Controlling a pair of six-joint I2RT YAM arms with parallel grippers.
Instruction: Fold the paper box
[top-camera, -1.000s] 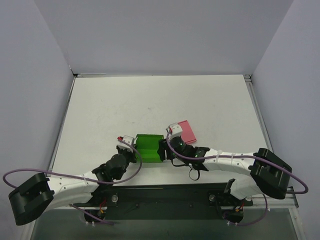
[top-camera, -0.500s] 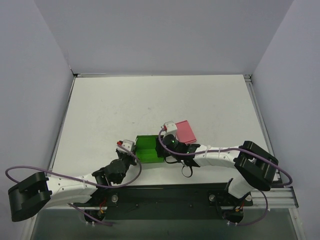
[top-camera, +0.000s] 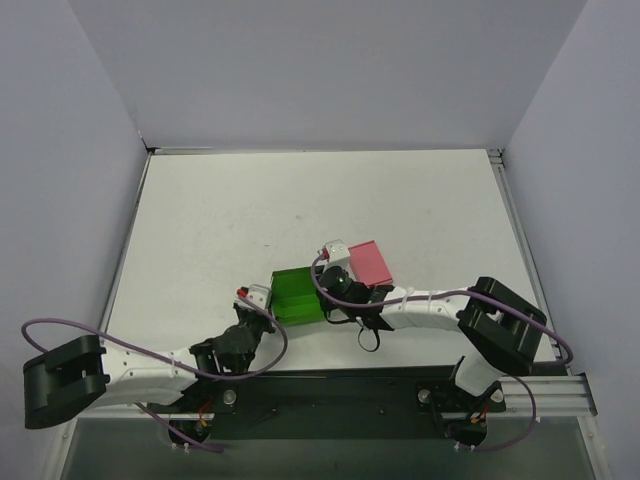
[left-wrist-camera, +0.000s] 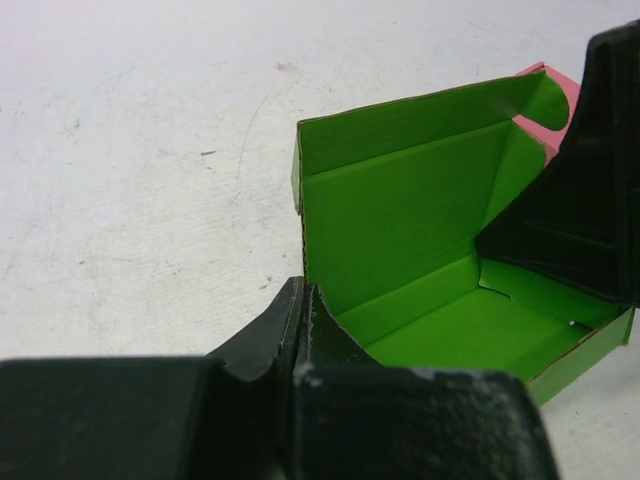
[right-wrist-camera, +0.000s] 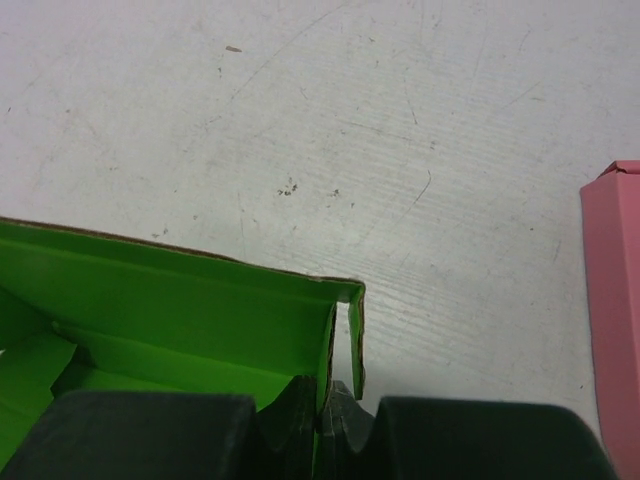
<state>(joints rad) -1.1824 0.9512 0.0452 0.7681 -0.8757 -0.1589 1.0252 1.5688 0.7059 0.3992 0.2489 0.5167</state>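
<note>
The paper box (top-camera: 298, 292) is bright green and lies open-topped on the white table (top-camera: 300, 200), with its walls standing up. My left gripper (top-camera: 262, 305) is shut on the box's left wall; in the left wrist view its jaws (left-wrist-camera: 303, 300) pinch the near corner of the paper box (left-wrist-camera: 400, 220). My right gripper (top-camera: 325, 290) is shut on the right side wall. The right wrist view shows the gripper (right-wrist-camera: 328, 388) clamping that thin wall of the paper box (right-wrist-camera: 180, 300), with a small end flap (right-wrist-camera: 355, 335) standing just beyond.
A flat pink box (top-camera: 370, 262) lies just right of the green one, behind my right gripper; its edge shows in the right wrist view (right-wrist-camera: 615, 300). Grey walls enclose the table on three sides. Purple cables loop beside both arms.
My right gripper has shut on the box's right wall. The left arm has risen slightly, and the box has stayed in about the same place.
</note>
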